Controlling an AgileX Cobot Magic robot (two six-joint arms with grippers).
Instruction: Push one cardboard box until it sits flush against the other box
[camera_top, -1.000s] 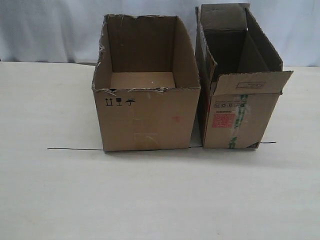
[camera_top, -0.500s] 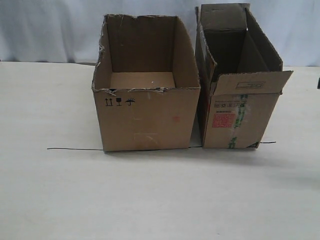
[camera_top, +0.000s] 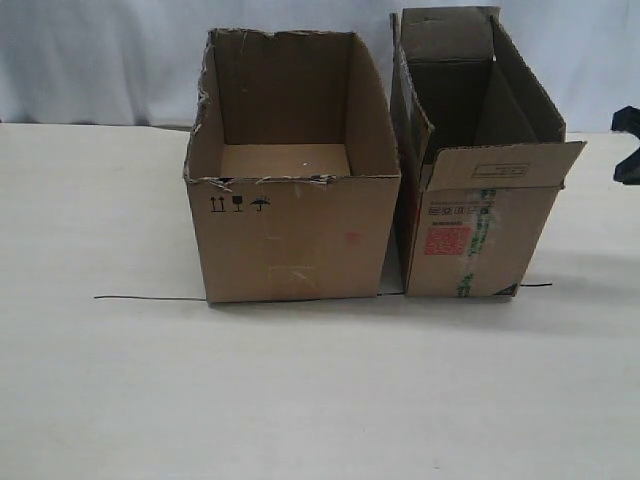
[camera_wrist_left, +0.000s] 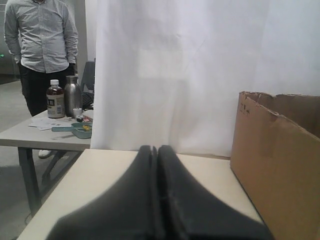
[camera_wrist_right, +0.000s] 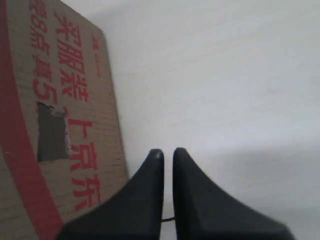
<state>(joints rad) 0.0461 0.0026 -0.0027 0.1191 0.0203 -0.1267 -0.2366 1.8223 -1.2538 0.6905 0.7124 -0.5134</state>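
The narrow cardboard box, with its red label, green-striped tape and raised flaps, stands right of the other box, the wider one with black handling symbols. A thin gap shows between them near the table. My right gripper pokes in at the right edge, apart from the narrow box. In the right wrist view the right gripper holds its jaws nearly together with nothing between, beside that box's red-printed side. My left gripper is shut and empty, with the wider box's wall off to one side.
A thin black line runs along the table under both boxes' front edges. A white curtain hangs behind. Beyond the table's left end stand a person and a side table with bottles.
The right gripper has come into the exterior view at the right edge, moving toward the narrow box. Both boxes stay where they were.
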